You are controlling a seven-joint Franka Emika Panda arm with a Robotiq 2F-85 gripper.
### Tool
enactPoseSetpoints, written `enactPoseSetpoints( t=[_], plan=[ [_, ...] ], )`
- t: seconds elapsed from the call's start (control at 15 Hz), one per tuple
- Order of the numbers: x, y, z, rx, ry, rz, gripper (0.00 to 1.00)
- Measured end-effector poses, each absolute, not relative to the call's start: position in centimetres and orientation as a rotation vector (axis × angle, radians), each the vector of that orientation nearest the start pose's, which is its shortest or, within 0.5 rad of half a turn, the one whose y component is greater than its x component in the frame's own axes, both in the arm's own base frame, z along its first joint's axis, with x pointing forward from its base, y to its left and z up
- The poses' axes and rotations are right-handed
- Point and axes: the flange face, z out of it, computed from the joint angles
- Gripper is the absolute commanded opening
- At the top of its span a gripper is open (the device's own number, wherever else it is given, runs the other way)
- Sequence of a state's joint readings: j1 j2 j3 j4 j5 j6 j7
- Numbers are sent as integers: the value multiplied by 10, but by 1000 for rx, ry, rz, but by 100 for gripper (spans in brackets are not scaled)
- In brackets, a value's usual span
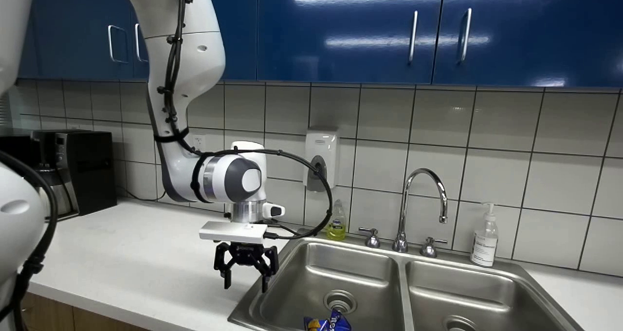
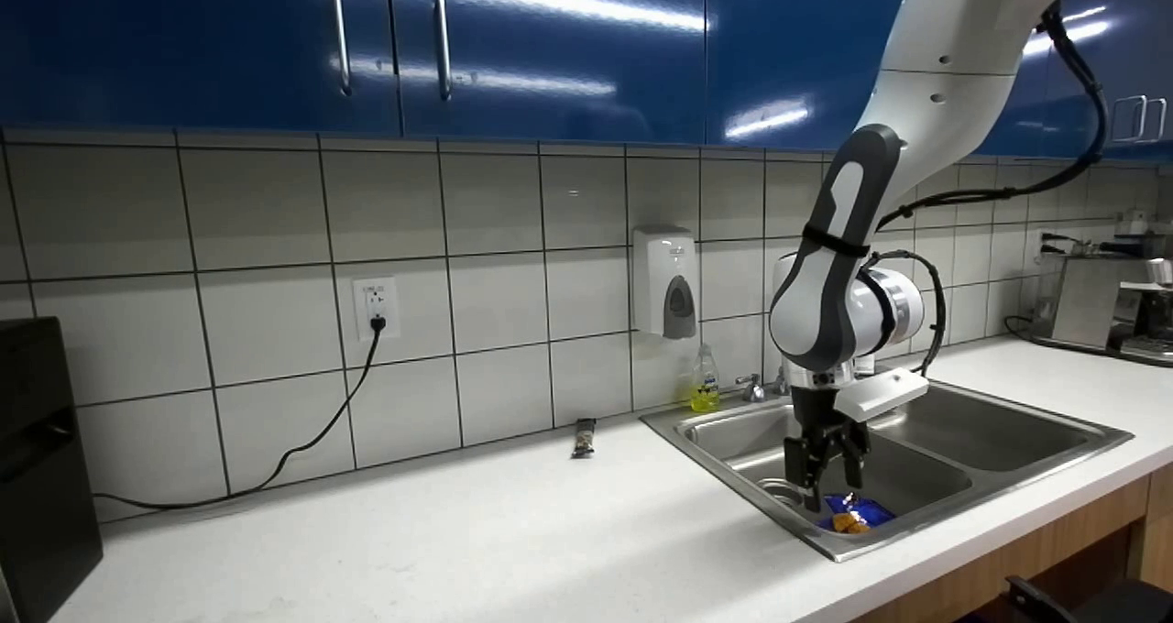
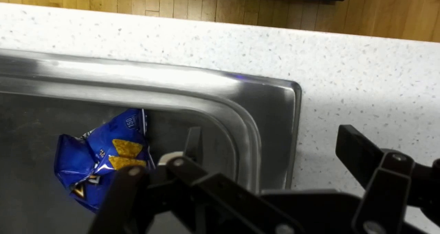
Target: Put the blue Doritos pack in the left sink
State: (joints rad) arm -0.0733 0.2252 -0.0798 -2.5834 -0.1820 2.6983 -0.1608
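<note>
In an exterior view, my black two-fingered pincer [image 1: 246, 285] hangs left of centre, jaws apart. Crinkled bright-blue foil Doritos pack [image 1: 331, 323] lies at bottom centre, inside the left rectangular stainless-steel sink basin [image 1: 350, 272]. In an exterior view, pincer [image 2: 834, 490] and pack [image 2: 866, 511] lower right, same basin. Wrist view: pack [image 3: 103, 158] left of centre; my fingers [image 3: 359, 155] spread wide, one over white speckled countertop [image 3: 343, 65].
</note>
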Motion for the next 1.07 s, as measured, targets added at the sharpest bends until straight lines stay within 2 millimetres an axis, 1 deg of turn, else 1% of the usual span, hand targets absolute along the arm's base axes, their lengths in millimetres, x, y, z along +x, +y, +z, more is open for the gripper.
enactPoseSetpoints(
  t=[0.33, 0.53, 0.8, 1.07],
  plan=[
    [411, -47, 172, -3151, -315, 112, 100],
    [403, -41, 175, -3135, -347, 98, 100],
    [396, -37, 181, -3127, -387, 89, 100],
    [393, -36, 183, -3128, -406, 84, 100]
  ],
)
